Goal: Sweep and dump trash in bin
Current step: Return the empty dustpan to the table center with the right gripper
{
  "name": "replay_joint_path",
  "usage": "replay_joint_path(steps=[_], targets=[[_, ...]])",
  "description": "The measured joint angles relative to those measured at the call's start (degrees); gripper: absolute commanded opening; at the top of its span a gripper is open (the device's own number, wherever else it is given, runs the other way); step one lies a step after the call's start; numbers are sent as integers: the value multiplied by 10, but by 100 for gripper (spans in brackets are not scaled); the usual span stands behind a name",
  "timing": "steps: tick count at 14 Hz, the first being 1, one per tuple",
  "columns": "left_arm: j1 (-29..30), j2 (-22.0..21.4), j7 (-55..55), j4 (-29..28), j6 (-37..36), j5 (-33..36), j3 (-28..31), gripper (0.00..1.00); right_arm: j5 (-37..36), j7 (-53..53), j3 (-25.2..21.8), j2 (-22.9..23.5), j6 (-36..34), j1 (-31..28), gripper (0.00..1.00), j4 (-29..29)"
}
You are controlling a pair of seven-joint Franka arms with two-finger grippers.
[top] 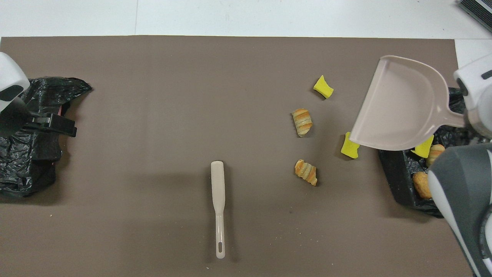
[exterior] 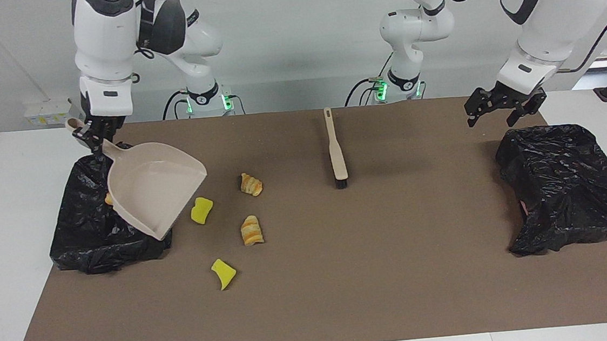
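My right gripper (exterior: 96, 138) is shut on the handle of the beige dustpan (exterior: 156, 195), which hangs empty over the black-lined bin (exterior: 89, 231) and the mat beside it. The pan (top: 403, 107) covers part of the bin (top: 396, 173). In the bin lie a yellow chunk (top: 424, 146) and two pastries (top: 435, 152) (top: 421, 184). Trash on the mat: two yellow chunks (exterior: 201, 210) (exterior: 224, 273) and two pastries (exterior: 251, 184) (exterior: 251, 230). My left gripper (exterior: 499, 109) hangs open and empty by the black bag at the left arm's end.
The beige brush (exterior: 336, 149) lies on the brown mat near the middle, bristles pointing away from the robots. A crumpled black bag (exterior: 570, 187) sits at the left arm's end of the table. White tabletop borders the mat.
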Motion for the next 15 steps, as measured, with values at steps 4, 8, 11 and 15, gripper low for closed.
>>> replay_joint_path(steps=[4, 8, 11, 15], targets=[[0, -2, 0, -1, 1, 0, 0, 100, 63, 248, 0, 90, -2, 72, 0, 89], [0, -2, 0, -1, 1, 0, 1, 100, 92, 503, 1, 208, 1, 168, 0, 220], [0, -2, 0, -1, 1, 0, 1, 100, 93, 668, 0, 308, 10, 235, 0, 310], [0, -2, 0, -1, 1, 0, 1, 100, 93, 795, 0, 402, 59, 279, 0, 368]])
